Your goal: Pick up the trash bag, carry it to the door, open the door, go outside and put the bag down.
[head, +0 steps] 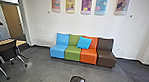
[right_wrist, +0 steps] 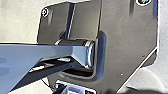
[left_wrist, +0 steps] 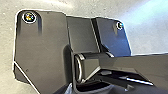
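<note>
A big white wall (head: 36, 21) goes up at the back of the room. The grey floor (head: 38, 69) is wide, and it has some shiny spots. By the wall is a long row of four seats, all side by side. From left to right they go blue (head: 58, 51), green (head: 73, 54), orange (head: 88, 56) and brown (head: 106, 59). Far over on the left, through a wide opening, there is a tan door (head: 12, 21). Near that opening is a table (head: 21, 42) with a light wood top. A dark chair (head: 5, 48) with shiny legs and little wheels is right beside the table. High on the wall hang five tall pictures (head: 86, 4) in a row, with lots of colors on them. A bright blue pillow (head: 84, 42) is tipped over on the seats, partly on the green one and partly on the orange one. The dark, lumpy trash bag (head: 74, 81) has a pale patch on one side. It looks like it is on the floor, in front of the seats and well apart from them. I can't tell if the left tool or the right tool is spread, pressed together or pinching something
</note>
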You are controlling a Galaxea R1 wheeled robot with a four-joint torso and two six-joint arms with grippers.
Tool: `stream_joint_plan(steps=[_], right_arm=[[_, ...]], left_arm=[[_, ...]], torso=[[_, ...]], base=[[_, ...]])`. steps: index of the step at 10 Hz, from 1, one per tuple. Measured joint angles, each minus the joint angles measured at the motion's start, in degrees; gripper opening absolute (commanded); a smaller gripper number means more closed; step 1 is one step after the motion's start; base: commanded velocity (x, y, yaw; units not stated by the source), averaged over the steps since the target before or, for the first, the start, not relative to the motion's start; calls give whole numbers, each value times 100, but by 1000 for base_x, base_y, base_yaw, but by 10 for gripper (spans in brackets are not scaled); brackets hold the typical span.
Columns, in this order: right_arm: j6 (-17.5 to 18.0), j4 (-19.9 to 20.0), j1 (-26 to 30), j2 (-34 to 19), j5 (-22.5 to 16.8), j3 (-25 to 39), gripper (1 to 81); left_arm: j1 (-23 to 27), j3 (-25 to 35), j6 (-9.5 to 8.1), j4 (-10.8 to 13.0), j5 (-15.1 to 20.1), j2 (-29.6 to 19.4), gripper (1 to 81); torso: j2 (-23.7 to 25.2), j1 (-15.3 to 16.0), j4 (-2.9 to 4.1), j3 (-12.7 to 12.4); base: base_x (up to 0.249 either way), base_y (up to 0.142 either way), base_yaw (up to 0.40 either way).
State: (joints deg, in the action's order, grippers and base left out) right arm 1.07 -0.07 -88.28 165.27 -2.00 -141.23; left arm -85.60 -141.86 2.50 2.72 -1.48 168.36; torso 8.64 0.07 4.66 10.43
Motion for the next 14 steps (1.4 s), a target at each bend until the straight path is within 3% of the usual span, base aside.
stream_joint_plan(steps=[3, 10, 12, 14], right_arm=[[0, 0, -27, -5, 5, 0, 811], [0, -13, -17, -13, -12, -23, 811], [-2, -13, -13, -13, -9, -23, 811], [-2, -9, -13, -13, -11, -30, 811]], left_arm=[[5, -1, 0, 0, -6, 2, 811], [-1, 0, -2, -40, 2, 24, 811], [0, 2, -24, -305, 16, 35, 811], [-1, 0, -24, -861, 7, 55, 811]], torso=[[0, -2, 0, 0], [0, -5, 0, 0], [0, -7, 0, 0], [0, -7, 0, 0]], base=[[151, -73, 0], [132, 0, 0], [116, 0, 0], [115, 0, 0]])
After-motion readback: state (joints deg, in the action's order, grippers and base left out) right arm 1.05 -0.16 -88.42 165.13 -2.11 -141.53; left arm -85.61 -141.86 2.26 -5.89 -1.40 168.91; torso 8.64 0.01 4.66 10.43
